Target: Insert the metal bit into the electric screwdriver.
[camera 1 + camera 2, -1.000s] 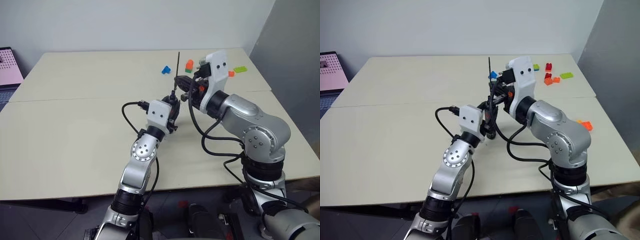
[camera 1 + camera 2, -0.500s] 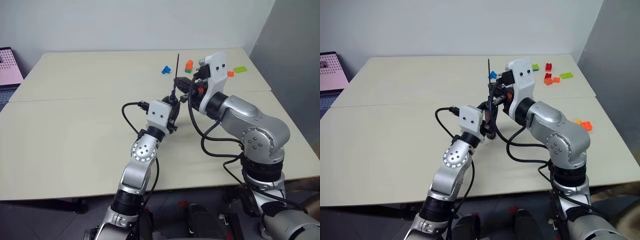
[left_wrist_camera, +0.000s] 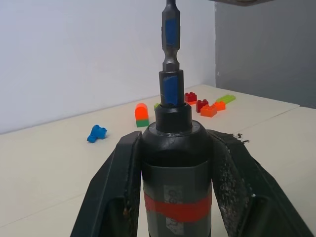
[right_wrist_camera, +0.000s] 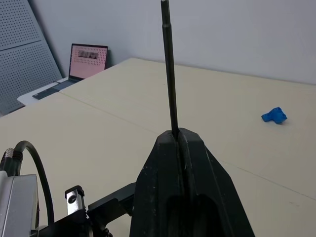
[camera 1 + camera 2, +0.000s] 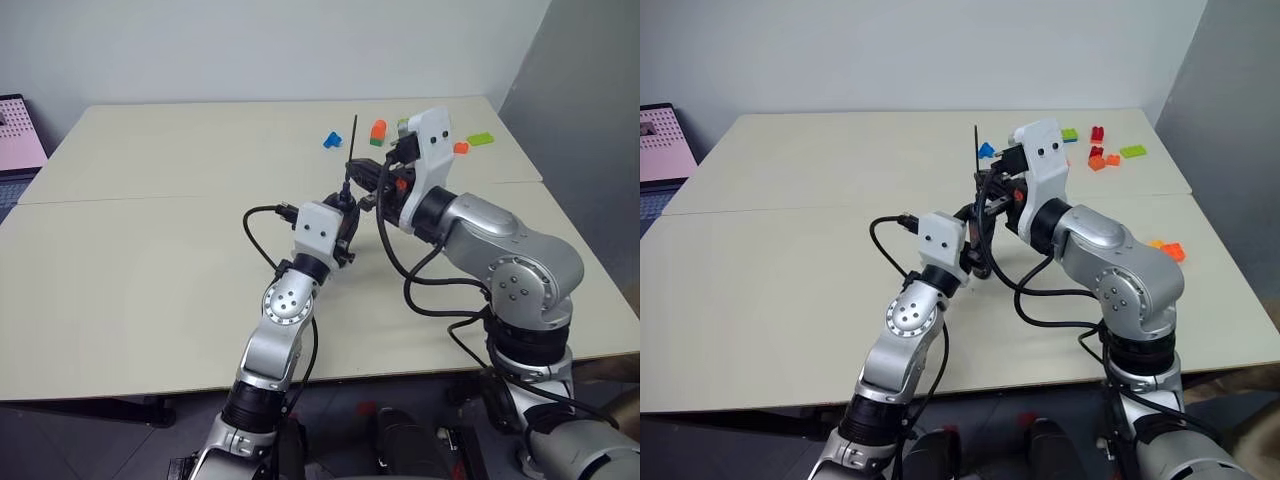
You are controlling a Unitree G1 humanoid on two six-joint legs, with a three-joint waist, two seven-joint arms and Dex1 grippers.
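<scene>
My left gripper (image 3: 175,143) is shut on the electric screwdriver (image 3: 175,187), a black cylinder with a red band, held upright over the middle of the table. Its narrow tip (image 3: 173,91) points up. Just above, my right gripper (image 4: 177,136) is shut on the metal bit (image 4: 169,74), a thin dark rod standing up out of its fingers. In the left wrist view the bit's lower end (image 3: 170,29) stands in line with the screwdriver's tip and meets it. In the left eye view the right gripper (image 5: 362,172) sits just above and behind the left gripper (image 5: 342,208).
Coloured toy bricks lie at the table's far right: a blue one (image 5: 331,139), an orange-and-green one (image 5: 378,131), a green one (image 5: 481,138) and orange ones (image 5: 1170,250). A laptop (image 5: 18,135) stands off the far left corner. A seam (image 5: 150,197) crosses the table.
</scene>
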